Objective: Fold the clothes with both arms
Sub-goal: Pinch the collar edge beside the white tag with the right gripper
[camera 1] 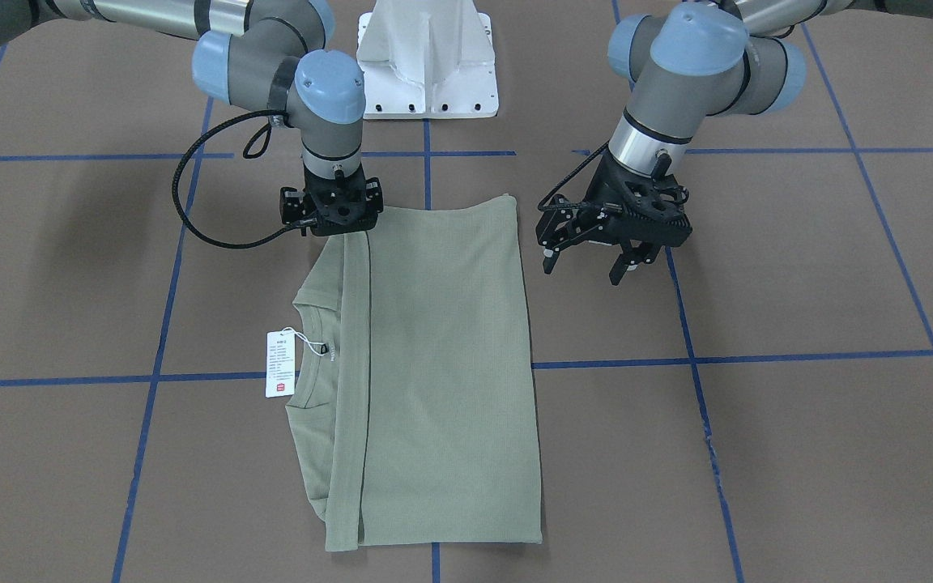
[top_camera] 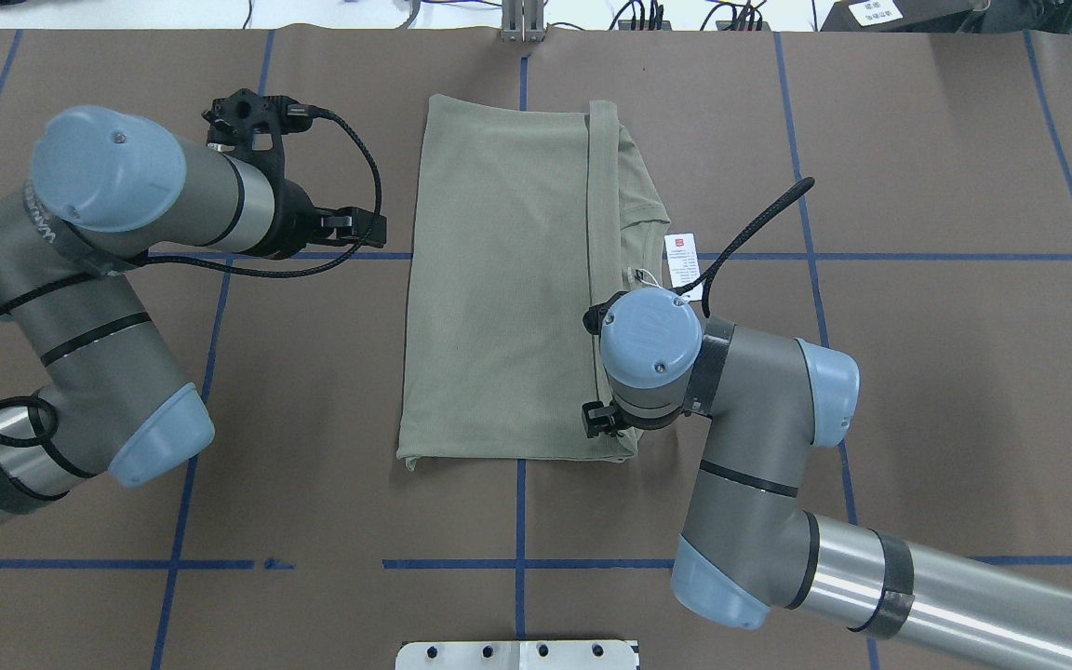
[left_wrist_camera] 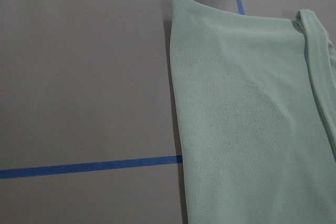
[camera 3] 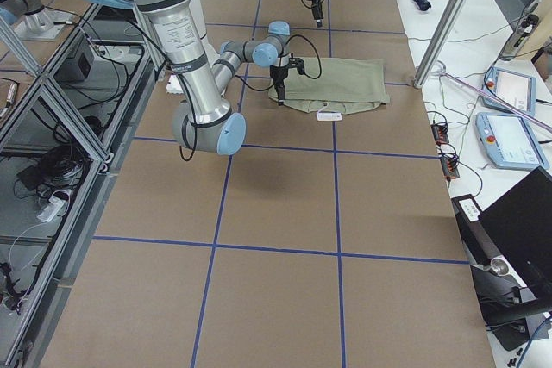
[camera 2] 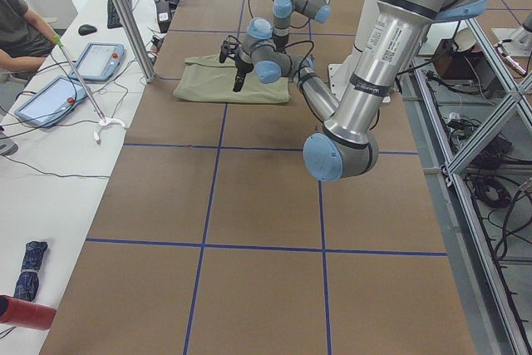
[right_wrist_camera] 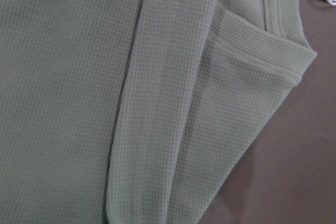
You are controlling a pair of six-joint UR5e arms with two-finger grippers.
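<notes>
The sage-green shirt (camera 1: 442, 364) lies folded into a long rectangle on the brown table, collar and white hang tag (camera 1: 280, 364) toward my right arm's side. My left gripper (camera 1: 588, 263) hangs open just beside the shirt's other long edge, holding nothing. My right gripper (camera 1: 337, 212) points straight down onto the shirt's corner nearest my base. Its fingers are hidden under its body, so I cannot tell its state. From overhead the shirt (top_camera: 499, 279) lies between both arms, and the right wrist (top_camera: 649, 346) covers that corner. The right wrist view is filled with folded ribbed fabric (right_wrist_camera: 157, 103).
The white pedestal base (camera 1: 426, 57) stands behind the shirt. Blue tape lines (camera 1: 758, 356) grid the table. Beyond the table's far edge stand a metal post (camera 2: 125, 14), tablets (camera 2: 96, 60) and a seated person (camera 2: 21, 31).
</notes>
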